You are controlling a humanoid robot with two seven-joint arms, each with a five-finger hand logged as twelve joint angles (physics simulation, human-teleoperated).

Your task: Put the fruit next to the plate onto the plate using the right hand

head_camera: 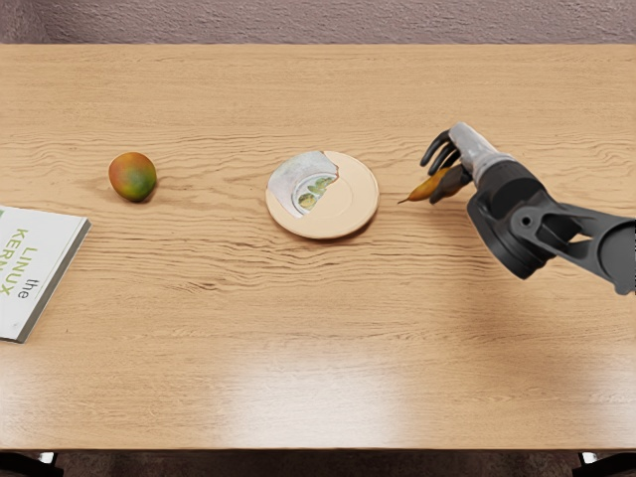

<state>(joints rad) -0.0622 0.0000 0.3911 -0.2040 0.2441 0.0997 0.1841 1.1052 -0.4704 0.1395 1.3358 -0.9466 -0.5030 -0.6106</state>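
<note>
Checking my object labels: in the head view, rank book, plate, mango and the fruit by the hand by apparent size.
1. The book and plate: about alike; the picture's edge crops the book.
2. The mango.
3. The orange fruit at the right hand.

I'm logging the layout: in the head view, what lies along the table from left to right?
Book → mango → plate → small fruit, held in the right hand.

Counted one plate (350,207), one mango (132,176), one small yellow-orange fruit (425,187), one book (30,263), one hand (457,161), all on one desk (298,338).
</note>
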